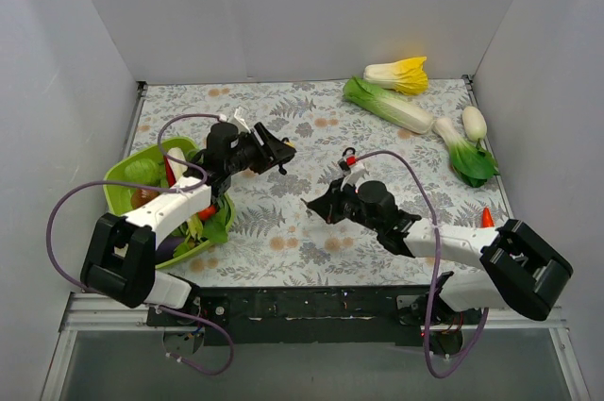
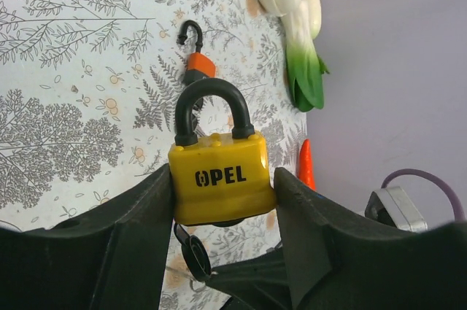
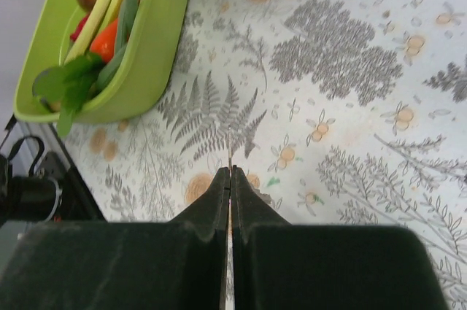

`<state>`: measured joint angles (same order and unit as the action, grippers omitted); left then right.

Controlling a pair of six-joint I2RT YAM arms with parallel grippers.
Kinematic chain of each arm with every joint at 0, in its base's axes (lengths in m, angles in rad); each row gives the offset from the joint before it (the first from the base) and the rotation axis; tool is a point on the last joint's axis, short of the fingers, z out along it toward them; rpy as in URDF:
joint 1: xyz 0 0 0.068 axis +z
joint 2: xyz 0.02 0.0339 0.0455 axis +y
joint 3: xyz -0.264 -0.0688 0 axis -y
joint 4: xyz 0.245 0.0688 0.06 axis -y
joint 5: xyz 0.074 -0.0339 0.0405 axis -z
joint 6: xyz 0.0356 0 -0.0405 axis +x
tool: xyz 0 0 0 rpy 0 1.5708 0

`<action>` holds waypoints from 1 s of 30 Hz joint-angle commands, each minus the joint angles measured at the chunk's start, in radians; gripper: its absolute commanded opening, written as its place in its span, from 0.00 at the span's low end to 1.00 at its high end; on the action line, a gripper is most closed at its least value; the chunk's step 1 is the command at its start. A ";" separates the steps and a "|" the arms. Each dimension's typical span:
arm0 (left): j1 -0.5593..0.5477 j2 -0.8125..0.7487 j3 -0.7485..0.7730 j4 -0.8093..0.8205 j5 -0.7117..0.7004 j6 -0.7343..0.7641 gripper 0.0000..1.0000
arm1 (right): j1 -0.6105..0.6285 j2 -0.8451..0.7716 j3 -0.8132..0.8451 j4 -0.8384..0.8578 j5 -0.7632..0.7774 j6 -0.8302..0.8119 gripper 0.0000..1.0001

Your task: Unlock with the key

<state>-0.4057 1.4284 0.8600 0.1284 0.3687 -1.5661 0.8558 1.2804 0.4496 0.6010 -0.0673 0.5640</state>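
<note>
Our left hand (image 1: 273,150), just right of a green bowl (image 1: 115,175) of vegetables, grips a yellow padlock (image 2: 219,179) by its sides, hoop upward. The keyhole's black cover shows right under the padlock's base, between the fingers, and the key is in our right hand. Further right an orange padlock (image 2: 198,68) lies on the leaf-patterned desk (image 1: 283,231), apart from both hands; our right hand (image 3: 230,176) hangs low over the desk with its fingers pressed shut, and cabbages (image 1: 392,104) lie in the far right corner.
</note>
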 commanded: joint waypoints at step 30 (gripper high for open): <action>0.001 -0.060 -0.056 0.142 -0.024 -0.103 0.00 | 0.038 0.174 0.253 0.221 0.268 0.031 0.01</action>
<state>-0.4030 1.3712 0.7784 0.2176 0.3298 -1.6848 0.8886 1.4540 0.6594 0.7673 0.1772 0.6022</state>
